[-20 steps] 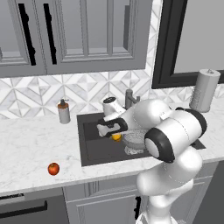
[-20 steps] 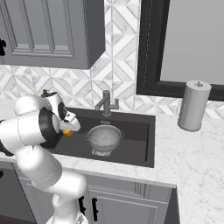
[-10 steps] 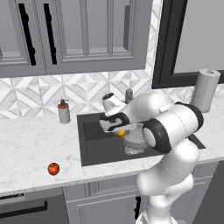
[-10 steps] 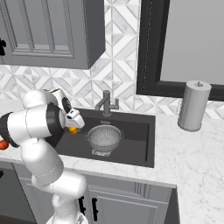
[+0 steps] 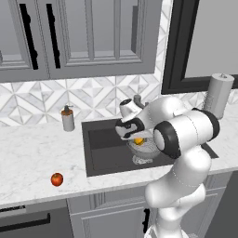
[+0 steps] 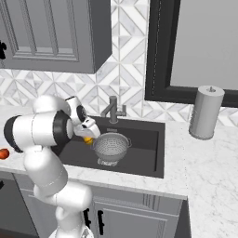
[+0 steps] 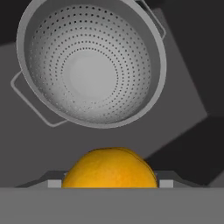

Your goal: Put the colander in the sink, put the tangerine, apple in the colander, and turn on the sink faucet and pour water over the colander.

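Note:
My gripper [image 5: 137, 137] is shut on the tangerine [image 5: 138, 140], a small orange fruit held over the dark sink [image 5: 102, 153]. In the right base view the tangerine [image 6: 88, 139] hangs just left of the colander's [image 6: 111, 146] rim. The hand view looks down past the tangerine [image 7: 110, 169] into the silver perforated colander [image 7: 92, 65], which stands upright in the basin with nothing in it. The red apple [image 5: 56, 179] lies on the counter left of the sink, far from the gripper. Behind the basin stands the sink faucet [image 6: 113, 109].
A small grey soap dispenser [image 5: 68, 119] stands on the counter behind the sink's left corner. A paper towel roll [image 6: 206, 111] stands on the counter to the right. Wall cabinets hang above the counter.
The arm has carried the tangerine to the right over the sink, from the basin's left side to the colander's rim. The colander and apple have not moved.

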Tool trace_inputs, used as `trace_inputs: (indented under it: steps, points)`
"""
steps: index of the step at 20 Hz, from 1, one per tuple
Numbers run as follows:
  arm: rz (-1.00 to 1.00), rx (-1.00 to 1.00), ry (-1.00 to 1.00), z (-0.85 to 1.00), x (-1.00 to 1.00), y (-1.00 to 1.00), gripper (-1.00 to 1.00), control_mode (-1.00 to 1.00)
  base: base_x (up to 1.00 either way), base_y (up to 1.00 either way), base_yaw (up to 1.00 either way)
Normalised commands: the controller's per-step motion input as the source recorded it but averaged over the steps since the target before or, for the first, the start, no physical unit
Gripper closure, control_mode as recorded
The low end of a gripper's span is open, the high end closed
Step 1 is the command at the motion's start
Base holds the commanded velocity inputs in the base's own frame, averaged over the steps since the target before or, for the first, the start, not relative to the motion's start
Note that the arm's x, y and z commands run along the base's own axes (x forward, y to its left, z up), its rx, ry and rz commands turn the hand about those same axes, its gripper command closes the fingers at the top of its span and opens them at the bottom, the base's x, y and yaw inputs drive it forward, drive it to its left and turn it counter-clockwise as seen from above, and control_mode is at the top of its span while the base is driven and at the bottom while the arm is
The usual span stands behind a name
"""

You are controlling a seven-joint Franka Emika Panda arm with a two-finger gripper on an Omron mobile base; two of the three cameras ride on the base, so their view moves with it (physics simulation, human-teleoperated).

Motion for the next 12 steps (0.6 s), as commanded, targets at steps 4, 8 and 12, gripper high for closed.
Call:
trace_inputs:
  steps: [4,8,12]
  points:
    - [0.00,0.00,0.00,-0.15,0.23,-0.25,1.00,-1.00,0.00,0.00,0.00]
    - [0.00,0.00,-0.03,-0.26,0.18,-0.16,1.00,-1.00,0.00,0.00,0.00]
    - [0.03,0.00,-0.06,-0.28,0.16,-0.09,1.00,-1.00,0.00,0.00,0.00]
